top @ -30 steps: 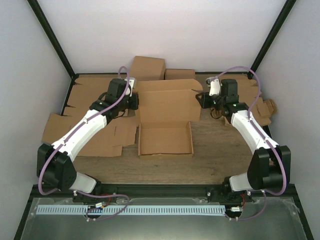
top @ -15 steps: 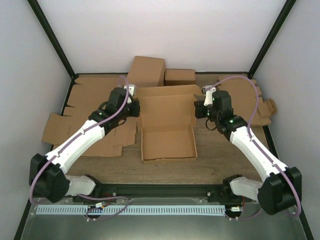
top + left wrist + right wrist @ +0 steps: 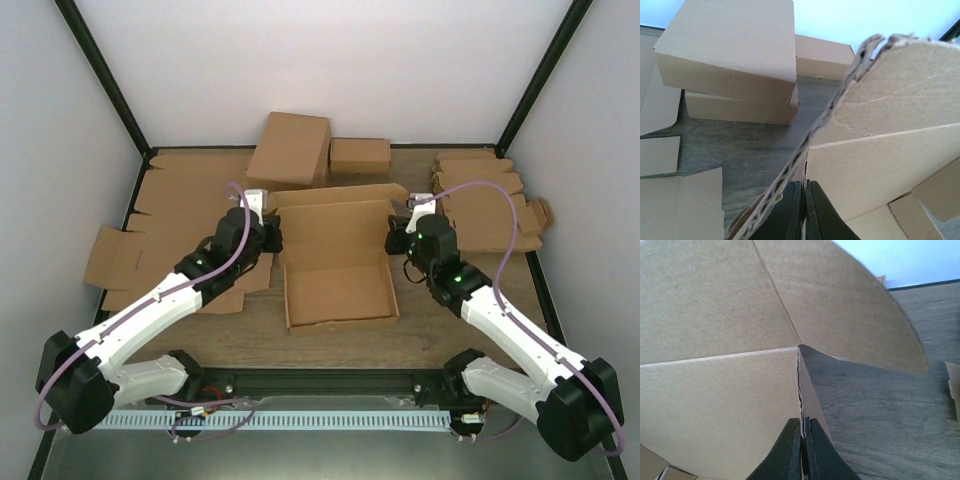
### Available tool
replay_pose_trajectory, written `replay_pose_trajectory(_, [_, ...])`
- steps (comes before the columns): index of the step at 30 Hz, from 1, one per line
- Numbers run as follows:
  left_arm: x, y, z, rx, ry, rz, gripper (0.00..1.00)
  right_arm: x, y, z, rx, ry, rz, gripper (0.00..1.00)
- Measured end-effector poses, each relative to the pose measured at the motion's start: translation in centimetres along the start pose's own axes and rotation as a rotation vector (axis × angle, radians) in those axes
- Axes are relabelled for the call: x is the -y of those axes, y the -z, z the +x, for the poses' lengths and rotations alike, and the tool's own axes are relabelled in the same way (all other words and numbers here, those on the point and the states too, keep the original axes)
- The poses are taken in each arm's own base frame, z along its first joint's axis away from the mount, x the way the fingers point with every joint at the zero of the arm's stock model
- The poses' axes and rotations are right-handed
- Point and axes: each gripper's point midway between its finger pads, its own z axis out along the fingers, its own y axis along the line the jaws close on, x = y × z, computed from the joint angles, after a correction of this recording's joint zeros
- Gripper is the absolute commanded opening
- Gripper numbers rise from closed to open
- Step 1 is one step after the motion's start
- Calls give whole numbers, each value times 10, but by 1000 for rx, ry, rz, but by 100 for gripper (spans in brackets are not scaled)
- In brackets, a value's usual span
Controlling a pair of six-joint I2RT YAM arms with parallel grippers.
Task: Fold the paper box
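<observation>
The paper box (image 3: 338,292) stands in the middle of the table as an open brown tray with its lid panel (image 3: 335,216) raised at the back. My left gripper (image 3: 276,238) is shut on the thin cardboard at the box's back left corner; in the left wrist view the dark fingers (image 3: 790,215) pinch a cardboard edge (image 3: 810,150). At the back right corner my right gripper (image 3: 392,240) is shut on the side wall edge (image 3: 800,390), its fingertips (image 3: 812,455) squeezed together on the sheet.
Two folded brown boxes (image 3: 291,149) (image 3: 360,155) sit at the back. Flat cardboard blanks lie on the left (image 3: 165,205) and in a stack at the back right (image 3: 485,195). Black frame posts and white walls close the workspace.
Both arms have pulled toward the near edge, dragging the box nearer with them. The right gripper closed on the box's right edge; the left stayed pinched on the left corner.
</observation>
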Motion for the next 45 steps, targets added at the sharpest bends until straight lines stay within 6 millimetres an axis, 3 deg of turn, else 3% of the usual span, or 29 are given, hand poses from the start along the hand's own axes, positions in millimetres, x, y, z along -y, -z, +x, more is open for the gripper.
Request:
replay_pose_trajectory(19, [0, -14, -2, 40, 97, -8, 5, 6, -9, 4, 42, -15, 26, 1])
replay_pose_trajectory(32, [3, -9, 3, 66, 162, 42, 8, 8, 0, 11, 94, -20, -3, 1])
replay_pose_trajectory(45, [7, -4, 3, -38, 184, -5, 9, 7, 4, 12, 91, -15, -11, 1])
